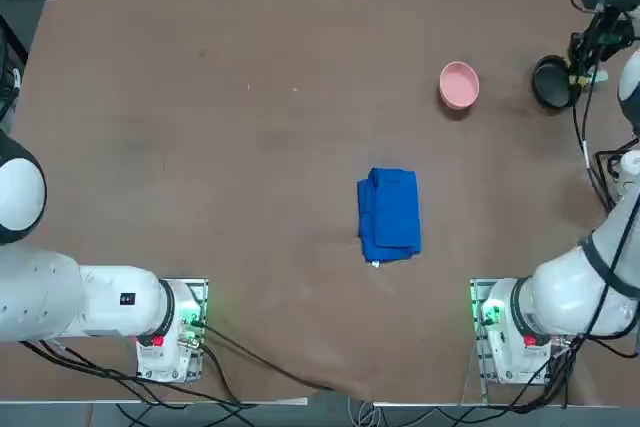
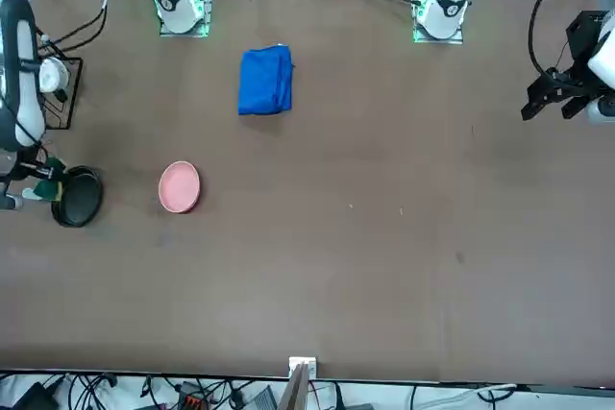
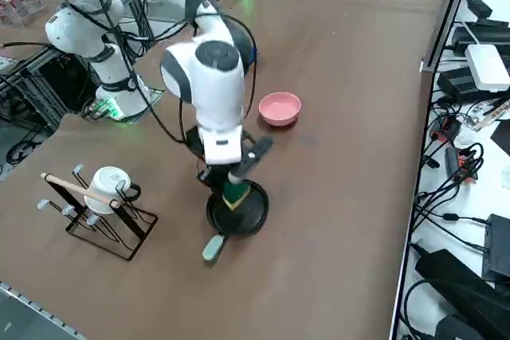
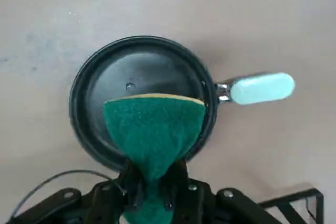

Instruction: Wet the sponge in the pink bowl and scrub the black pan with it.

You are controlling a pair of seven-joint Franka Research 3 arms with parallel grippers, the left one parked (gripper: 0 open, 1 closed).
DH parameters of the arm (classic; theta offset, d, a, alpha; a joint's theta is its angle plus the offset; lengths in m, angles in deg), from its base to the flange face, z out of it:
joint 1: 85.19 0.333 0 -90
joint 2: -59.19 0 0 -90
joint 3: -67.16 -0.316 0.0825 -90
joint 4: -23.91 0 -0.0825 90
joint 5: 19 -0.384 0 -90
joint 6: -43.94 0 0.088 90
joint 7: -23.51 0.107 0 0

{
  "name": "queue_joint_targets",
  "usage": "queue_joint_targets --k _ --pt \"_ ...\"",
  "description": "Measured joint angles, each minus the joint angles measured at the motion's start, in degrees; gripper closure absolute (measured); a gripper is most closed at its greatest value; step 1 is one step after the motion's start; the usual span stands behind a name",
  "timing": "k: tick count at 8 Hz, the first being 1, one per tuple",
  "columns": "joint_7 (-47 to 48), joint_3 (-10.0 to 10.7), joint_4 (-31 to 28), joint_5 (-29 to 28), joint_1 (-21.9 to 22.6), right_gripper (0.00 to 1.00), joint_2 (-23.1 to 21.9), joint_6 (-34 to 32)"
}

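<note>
"Where does the right end effector (image 4: 156, 182) stand?"

"Over the near side of the black pan (image 4: 139, 59), closed on the sponge (image 4: 155, 129). The green face fans out past the fingertips and narrows where they pinch it, with the yellow layer showing as a thin edge."

"Which relation decides the coming move?"

"Sponge to pan floor. The sponge's free edge reaches out from the end effector across the middle of the pan, its long axis running away from the grip. I can't tell whether it presses on the floor or hangs just above."

"Is it wet?"

"Can't say for sure. There are drops in the pan, so I'd judge the wetting done and scrubbing the step in hand."

"What else is around?"

"The pink bowl (image 3: 280, 108) is apart from the end effector, on the robot's left of it. The blue cloth (image 1: 389, 214) lies beyond the bowl, back towards the arm bases. A black rack (image 3: 111, 224) with a white mug (image 3: 109, 189) stands on the bench (image 3: 343, 197), on the opposite side of the end effector from the bowl."

"Anything in the way?"

"Nothing over the pan; its pale handle (image 4: 262, 88) sticks out beside the end effector, unheld, so hard strokes could spin the pan."
</note>
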Motion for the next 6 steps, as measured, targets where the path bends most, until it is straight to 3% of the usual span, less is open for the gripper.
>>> queue_joint_targets --k 6 --pt "-5.4 -0.1 6.3 -6.2 -2.4 0.84 10.8 0.2"
